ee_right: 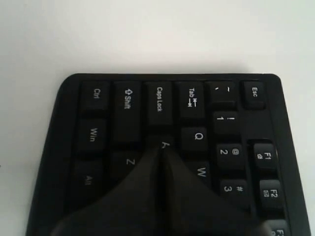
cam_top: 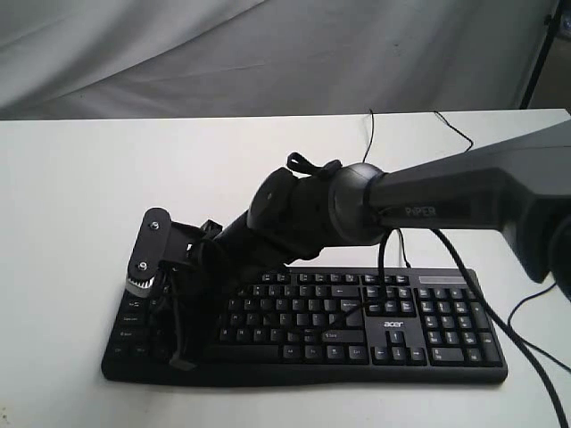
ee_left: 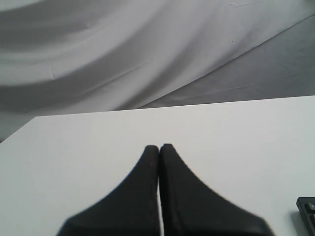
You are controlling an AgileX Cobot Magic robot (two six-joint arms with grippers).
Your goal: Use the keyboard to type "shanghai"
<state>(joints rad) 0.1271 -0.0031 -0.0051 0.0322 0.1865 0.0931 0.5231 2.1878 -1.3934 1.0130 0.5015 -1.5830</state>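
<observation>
Black keyboard (cam_top: 393,325) on white counter (cam_top: 80,196): right gripper (ee_right: 164,146), closed and empty, tips at its A key (ee_right: 158,136); left gripper (ee_left: 158,147), closed and empty, above counter.

White table (cam_top: 80,178); draped grey cloth backdrop (cam_top: 178,53); even light.

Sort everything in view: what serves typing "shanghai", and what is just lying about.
For the job: keyboard; right end effector, shut, tip at the A key.
Not in play: left end effector, shut over the table; grey cloth backdrop.
</observation>
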